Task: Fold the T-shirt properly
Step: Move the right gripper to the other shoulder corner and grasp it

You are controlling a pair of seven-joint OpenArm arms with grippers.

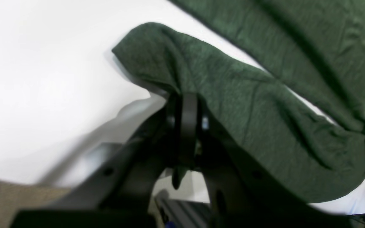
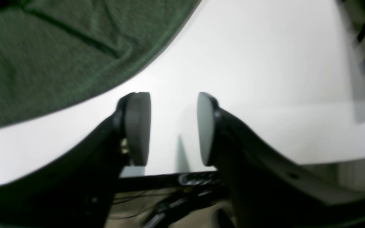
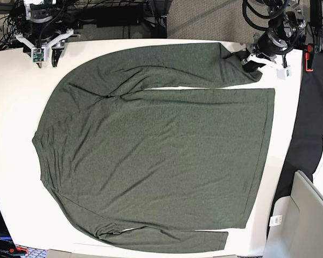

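Green T-shirt [image 1: 265, 126] cuff edge hidden btwn closed left pincer [image 1: 185, 126] pads.

Both grippers are matte black with curved arms: the right gripper [image 2: 173, 128] has flat grey oval pads [image 2: 138, 126] (small screw holes nearby), and white brackets top the base view's wrists.

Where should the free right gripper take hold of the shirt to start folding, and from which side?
Probably the shoulder edge nearest it. The right gripper hangs open over bare table just outside the shirt, whose curved edge lies flat there. Come in low from the table side and pinch that edge. The left gripper is already shut on the sleeve end at the other top corner.
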